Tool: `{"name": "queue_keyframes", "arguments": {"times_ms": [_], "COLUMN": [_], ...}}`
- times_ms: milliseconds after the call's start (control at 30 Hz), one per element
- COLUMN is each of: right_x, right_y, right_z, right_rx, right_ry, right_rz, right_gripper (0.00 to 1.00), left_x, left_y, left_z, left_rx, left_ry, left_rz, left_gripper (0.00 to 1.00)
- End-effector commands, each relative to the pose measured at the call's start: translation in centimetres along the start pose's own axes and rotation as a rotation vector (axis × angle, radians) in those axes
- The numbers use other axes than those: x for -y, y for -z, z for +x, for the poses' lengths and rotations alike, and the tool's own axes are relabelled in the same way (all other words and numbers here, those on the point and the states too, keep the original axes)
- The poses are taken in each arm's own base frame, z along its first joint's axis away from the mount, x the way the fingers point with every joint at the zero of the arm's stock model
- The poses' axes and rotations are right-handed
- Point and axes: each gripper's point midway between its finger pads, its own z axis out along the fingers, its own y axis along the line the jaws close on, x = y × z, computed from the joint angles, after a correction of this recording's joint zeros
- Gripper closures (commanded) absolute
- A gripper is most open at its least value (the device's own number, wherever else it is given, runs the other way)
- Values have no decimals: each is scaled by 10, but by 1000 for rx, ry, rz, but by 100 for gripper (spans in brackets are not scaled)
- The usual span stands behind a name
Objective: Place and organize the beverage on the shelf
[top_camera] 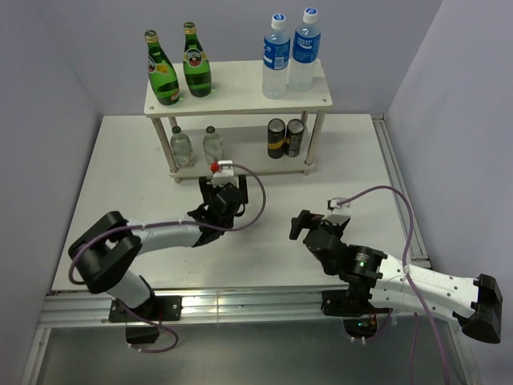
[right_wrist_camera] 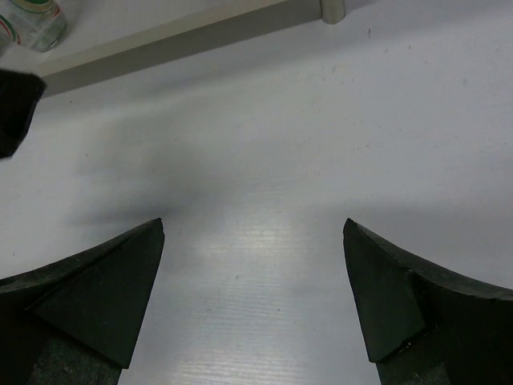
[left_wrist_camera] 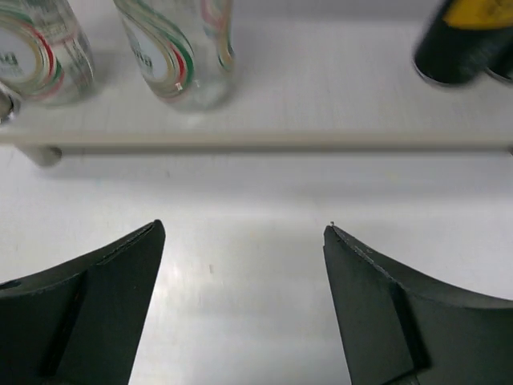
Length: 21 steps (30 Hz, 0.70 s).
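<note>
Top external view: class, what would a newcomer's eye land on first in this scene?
The pale wooden two-tier shelf at the table's far side stands out, stocked with two green glass bottles top left and two clear plastic blue-labelled bottles top right. Two small clear bottles stand lower left, beside two dark cans. In front, the left hand and right hand are open and empty above the white table.
</note>
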Motion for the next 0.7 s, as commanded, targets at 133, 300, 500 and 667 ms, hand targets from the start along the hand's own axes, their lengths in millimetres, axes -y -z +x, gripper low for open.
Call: {"name": "queue_keyframes", "arguments": {"times_ms": [133, 300, 500, 667], "right_x": [-4, -17, -47, -66], "right_y": [2, 10, 44, 80], "right_z": [-10, -24, -114, -200], "right_rx": [34, 18, 57, 150], "right_ry": [-38, -49, -73, -45], "right_rz": [-23, -66, -91, -166], "right_gripper": [0, 0, 0, 0], "left_x": [-7, -54, -59, -75], "left_y": [91, 132, 176, 196], "left_z": [-4, -41, -149, -214], "left_rx": [-107, -128, -14, 59], "left_ry": [66, 9, 221, 247], "left_rz": [39, -17, 150, 171], "left_gripper": [4, 1, 1, 1]}}
